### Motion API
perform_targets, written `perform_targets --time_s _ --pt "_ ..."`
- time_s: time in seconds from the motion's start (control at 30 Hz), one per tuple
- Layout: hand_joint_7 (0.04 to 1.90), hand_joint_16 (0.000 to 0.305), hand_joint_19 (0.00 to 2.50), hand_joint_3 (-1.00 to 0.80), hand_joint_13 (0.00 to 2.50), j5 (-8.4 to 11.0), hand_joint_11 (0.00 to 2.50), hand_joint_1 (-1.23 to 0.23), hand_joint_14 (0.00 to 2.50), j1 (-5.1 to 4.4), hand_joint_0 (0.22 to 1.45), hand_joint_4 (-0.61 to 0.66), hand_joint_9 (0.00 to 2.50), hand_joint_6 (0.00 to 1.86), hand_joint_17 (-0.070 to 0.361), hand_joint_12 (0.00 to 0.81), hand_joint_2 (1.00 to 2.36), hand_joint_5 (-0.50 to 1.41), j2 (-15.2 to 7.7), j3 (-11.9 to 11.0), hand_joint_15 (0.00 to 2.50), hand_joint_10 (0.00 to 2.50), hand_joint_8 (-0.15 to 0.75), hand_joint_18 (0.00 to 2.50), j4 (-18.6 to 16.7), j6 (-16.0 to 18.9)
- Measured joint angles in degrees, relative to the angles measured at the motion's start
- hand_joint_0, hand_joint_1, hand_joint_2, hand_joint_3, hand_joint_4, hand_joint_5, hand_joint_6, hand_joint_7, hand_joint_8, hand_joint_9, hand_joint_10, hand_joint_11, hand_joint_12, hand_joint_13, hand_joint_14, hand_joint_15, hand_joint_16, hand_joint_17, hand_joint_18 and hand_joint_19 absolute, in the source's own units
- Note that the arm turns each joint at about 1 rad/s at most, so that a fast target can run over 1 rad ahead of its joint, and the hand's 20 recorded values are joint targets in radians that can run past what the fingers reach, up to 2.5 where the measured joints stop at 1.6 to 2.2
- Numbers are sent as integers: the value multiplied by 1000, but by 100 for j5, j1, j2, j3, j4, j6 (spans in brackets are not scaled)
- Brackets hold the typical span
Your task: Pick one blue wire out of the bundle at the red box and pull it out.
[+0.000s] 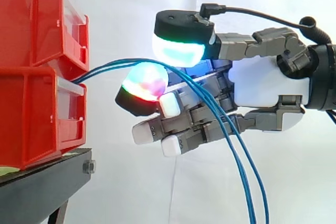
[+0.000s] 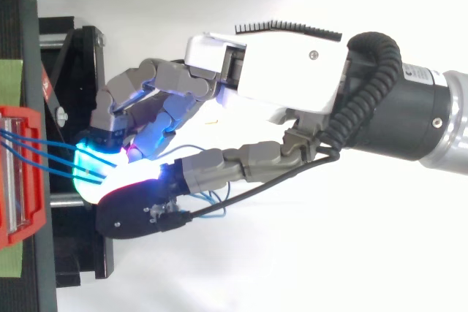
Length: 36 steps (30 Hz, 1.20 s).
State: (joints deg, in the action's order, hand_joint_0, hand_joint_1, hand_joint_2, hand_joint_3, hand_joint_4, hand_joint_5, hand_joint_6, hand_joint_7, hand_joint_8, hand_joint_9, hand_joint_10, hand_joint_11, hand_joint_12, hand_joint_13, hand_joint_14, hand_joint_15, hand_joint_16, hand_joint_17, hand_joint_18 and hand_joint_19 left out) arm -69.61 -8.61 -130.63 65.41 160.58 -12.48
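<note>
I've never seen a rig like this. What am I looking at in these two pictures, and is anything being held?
This is a robot arm ending in a mechanical hand with fingers and a thumb. The glowing pads are its own fingertips. One picture is taken from the side, level with the work, with the arm entering from the right. The other looks down from above. At the left, two red bins are stacked on a black stand. Blue wires come out at the bins' front, arch across and hang down. The thumb and a finger pinch the wires where they arch. I can't tell whether just one wire is caught. The other fingers are curled in.
</note>
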Motion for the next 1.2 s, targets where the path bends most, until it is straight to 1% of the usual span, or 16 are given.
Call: perform_targets --time_s 0.17,0.27,0.33,0.4,0.47,0.53,0.6,0.7,0.8,0.93,1.03,1.13,1.2 --pt "932 65 599 -244 663 0 488 -620 15 -1 559 219 1053 731 145 395 1010 -82 0 2 340 18 306 562 0 3" --pt "955 66 575 -155 682 0 508 -671 14 0 573 226 1070 744 149 402 1009 -87 0 1 335 19 321 592 0 3" --pt "844 69 562 -68 701 0 522 -722 13 0 575 247 1071 823 156 419 1005 -111 -2 0 336 20 337 622 0 2" --pt "835 69 561 -31 708 0 535 -750 14 2 583 242 1066 841 156 421 1004 -117 -4 2 346 19 339 623 0 2" --pt "837 68 567 -25 702 0 553 -774 16 3 595 202 1058 851 153 416 1007 -120 -1 1 347 21 333 622 0 2" --pt "744 62 566 -48 676 0 578 -799 15 6 617 169 1015 879 140 390 1012 -135 -3 0 357 22 311 588 0 1" --pt "716 58 572 -82 657 0 596 -818 17 7 630 132 974 882 131 373 1016 -144 -3 0 367 24 292 543 0 1" --pt "690 55 582 -164 617 0 616 -851 17 8 644 180 921 878 123 350 1018 -155 -3 0 378 24 275 500 0 2" --pt "688 55 565 -223 610 0 627 -912 17 8 650 190 911 883 123 353 1018 -160 0 2 375 25 276 504 0 3" --pt "668 55 562 -257 609 0 633 -942 16 8 664 186 904 887 124 352 1017 -162 -3 1 367 23 277 507 0 4" --pt "657 55 545 -288 607 0 639 -940 17 9 673 193 898 889 124 354 1015 -163 -2 0 370 25 276 510 0 5" --pt "648 55 552 -322 609 0 637 -949 18 9 668 226 903 889 124 353 1013 -164 -2 0 369 23 274 520 0 4" --pt "701 55 578 -397 628 0 606 -919 16 8 648 243 917 885 124 354 1008 -156 -1 -1 376 22 274 535 0 3"
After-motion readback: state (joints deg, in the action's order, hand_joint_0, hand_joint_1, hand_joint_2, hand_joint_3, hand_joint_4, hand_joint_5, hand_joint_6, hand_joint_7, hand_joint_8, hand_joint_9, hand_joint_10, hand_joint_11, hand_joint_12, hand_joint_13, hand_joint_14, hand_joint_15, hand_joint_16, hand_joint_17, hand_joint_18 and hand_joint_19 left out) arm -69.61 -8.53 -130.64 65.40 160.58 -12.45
